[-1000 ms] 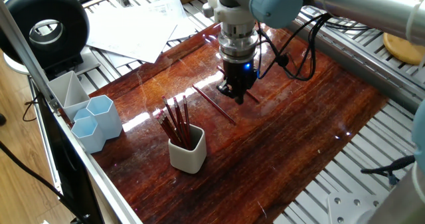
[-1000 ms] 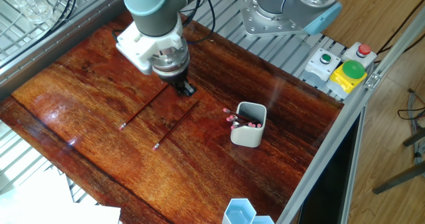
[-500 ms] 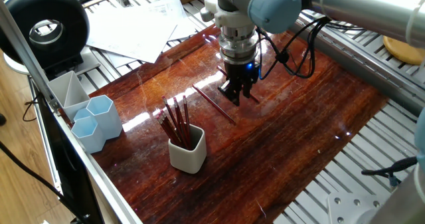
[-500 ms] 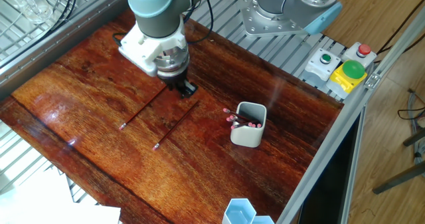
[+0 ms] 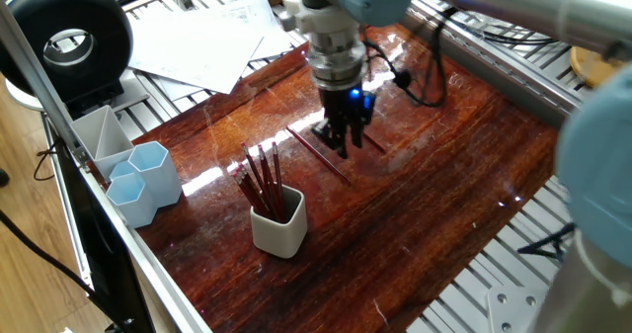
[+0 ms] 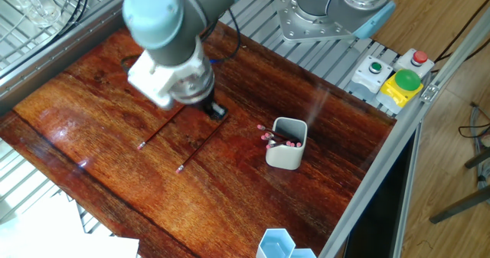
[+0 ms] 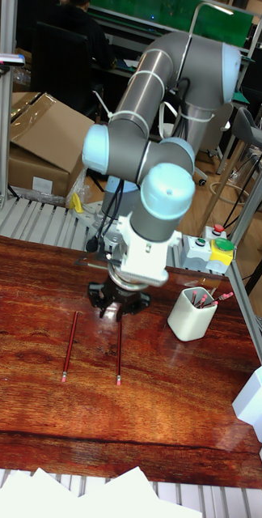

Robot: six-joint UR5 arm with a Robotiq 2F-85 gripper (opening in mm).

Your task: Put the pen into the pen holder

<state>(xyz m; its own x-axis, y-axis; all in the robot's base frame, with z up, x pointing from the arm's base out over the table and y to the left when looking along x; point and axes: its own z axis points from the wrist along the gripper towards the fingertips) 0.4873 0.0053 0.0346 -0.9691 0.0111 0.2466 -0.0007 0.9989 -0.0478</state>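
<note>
Hovering low over the glossy red-brown wooden bench (image 5: 464, 205), our jaws (image 5: 339, 141) are near one thin red pen's (image 7: 119, 349) far end, apparently parted; off-white rounded-square pen holder (image 6: 286, 144) stands right.

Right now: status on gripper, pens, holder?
Gripper low over the near pen, jaws open, nothing held. Second pen lies alongside. Pen holder upright, already holding pens. Path looks clear.

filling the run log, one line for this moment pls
gripper: open, low over pen | second pen: on table | holder: holds several pens | step: grasp not made
</note>
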